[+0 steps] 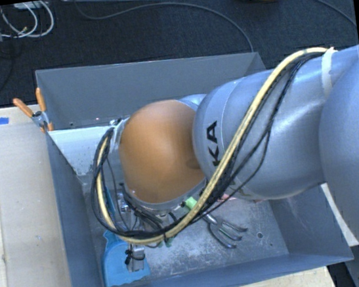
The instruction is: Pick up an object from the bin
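My gripper point(135, 257) reaches down from under the orange dome into the bin's front left corner. Its visible tip is over, or on, a flat blue thing point(117, 269) that lies against the bin's left wall and front edge. I cannot tell whether it touches the blue thing. A grey metal wire tool with several curved prongs point(225, 231) lies on the bin floor to the right of the gripper, partly under the arm.
The arm, its orange dome and looping cables cover the middle and back of the bin and hide what lies beneath. Bare speckled floor shows along the front between the blue thing and the wire tool.
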`<state>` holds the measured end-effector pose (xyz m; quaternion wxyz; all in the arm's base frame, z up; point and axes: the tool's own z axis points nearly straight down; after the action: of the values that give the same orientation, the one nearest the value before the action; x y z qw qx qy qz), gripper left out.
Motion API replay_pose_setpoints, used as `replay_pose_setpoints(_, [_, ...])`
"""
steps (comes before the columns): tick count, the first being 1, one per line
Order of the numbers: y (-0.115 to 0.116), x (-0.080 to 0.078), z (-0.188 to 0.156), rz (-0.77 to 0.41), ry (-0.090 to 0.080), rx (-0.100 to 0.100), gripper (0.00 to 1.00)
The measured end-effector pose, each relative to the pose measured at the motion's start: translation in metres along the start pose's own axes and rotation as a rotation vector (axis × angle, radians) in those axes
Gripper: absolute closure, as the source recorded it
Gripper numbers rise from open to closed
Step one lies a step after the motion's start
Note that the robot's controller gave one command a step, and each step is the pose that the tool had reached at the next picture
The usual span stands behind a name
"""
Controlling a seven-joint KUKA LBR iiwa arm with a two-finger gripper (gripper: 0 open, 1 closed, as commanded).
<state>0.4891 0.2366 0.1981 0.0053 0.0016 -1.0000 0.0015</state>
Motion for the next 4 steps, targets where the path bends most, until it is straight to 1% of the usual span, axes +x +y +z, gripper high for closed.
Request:
replay_pose_setpoints(1, [-0.001, -0.002, -0.004, 0.005, -0.008, -0.002, 0.0])
replay_pose_setpoints(2, [0.001, 0.006, 0.046, -0.381, -0.002, 0.0, 0.0])
replay_pose_setpoints(3, [-0.008, -0.077, 0.057, -0.651, -0.007, 0.0, 0.0])
replay_pose_setpoints(4, [-0.005, -0.06, 0.065, -0.742, -0.003, -0.001, 0.0])
